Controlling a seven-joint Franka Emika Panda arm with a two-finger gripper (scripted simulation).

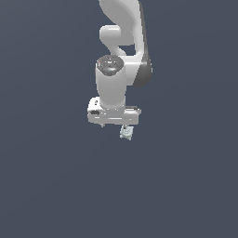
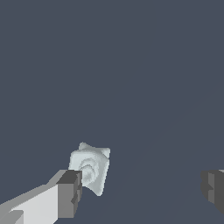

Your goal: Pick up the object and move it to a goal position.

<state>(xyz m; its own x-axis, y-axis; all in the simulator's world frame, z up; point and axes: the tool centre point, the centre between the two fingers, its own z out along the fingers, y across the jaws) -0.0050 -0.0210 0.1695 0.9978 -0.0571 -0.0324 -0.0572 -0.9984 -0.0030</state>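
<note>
Fingers [image 2: 69, 194] of the white gripper [image 2: 142, 190] stand wide apart in the wrist view, one dark pad at each side with a broad stretch of plain grey ground between them. They hold nothing. Right against the first pad sits the object [image 2: 91, 168], a small pale blue-grey lump with short points; whether it touches the pad I cannot tell. In the exterior view the object [image 1: 126, 133] shows just beneath the gripper [image 1: 116, 126].
</note>
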